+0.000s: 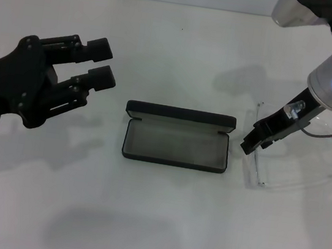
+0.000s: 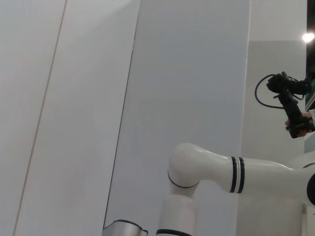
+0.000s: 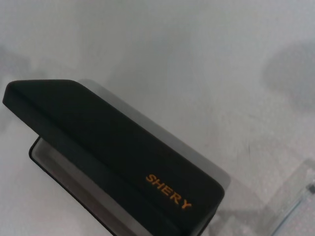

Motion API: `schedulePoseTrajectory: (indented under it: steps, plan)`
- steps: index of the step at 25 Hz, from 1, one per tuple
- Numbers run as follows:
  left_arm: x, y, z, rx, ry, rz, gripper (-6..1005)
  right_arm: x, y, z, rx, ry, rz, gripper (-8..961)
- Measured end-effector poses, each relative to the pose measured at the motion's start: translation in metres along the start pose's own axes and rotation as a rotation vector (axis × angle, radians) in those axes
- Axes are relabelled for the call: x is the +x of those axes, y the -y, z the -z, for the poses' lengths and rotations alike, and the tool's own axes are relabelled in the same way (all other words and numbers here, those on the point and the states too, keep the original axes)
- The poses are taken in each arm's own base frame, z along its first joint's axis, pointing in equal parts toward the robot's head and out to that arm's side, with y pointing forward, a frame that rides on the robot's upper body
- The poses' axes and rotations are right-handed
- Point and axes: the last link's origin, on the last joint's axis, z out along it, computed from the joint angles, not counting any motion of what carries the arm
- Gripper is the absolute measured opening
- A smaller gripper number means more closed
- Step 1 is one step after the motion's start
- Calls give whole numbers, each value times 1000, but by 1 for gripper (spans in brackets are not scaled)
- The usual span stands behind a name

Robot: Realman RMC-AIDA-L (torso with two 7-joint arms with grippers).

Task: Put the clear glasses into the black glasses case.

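From the head camera, the black glasses case [image 1: 178, 137] lies open mid-table, the clear glasses [image 1: 294, 156] to its right under the right gripper [image 1: 256, 140], grip unclear. The left gripper [image 1: 100, 61] hovers open, empty. They look light, slippery and flexible; the bridge seems the best hold. The right wrist camera shows the lid.

Head and close right-wrist views sharing the black glasses case [image 1: 178, 137]; left-wrist wallward.

Black glasses case [image 1: 177, 144] open, tray unobstructed from above; raised lid blocks far side.
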Motion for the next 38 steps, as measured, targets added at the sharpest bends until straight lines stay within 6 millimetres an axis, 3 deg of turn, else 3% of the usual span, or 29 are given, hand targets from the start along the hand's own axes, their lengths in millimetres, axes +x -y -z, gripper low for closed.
schedulePoseTrajectory:
  steps: [13, 21, 30, 35, 38]
  plan:
    - [-1, 0, -1, 2, -2, 6, 412, 13, 12, -3, -1, 6, -18, 248]
    - [-3, -1, 0, 6, -8, 25, 412, 35, 28, 7, 21, 66, -38, 147]
    - [-3, 0, -3, 2, -20, 41, 412, 80, 63, 63, -55, 426, -128, 118]
    - [6, 3, -1, 14, -64, 68, 411, 91, 58, 112, -159, 758, 20, 89]
    - [13, 6, -3, 12, -95, 61, 411, 102, 44, 135, -238, 914, 214, 71]
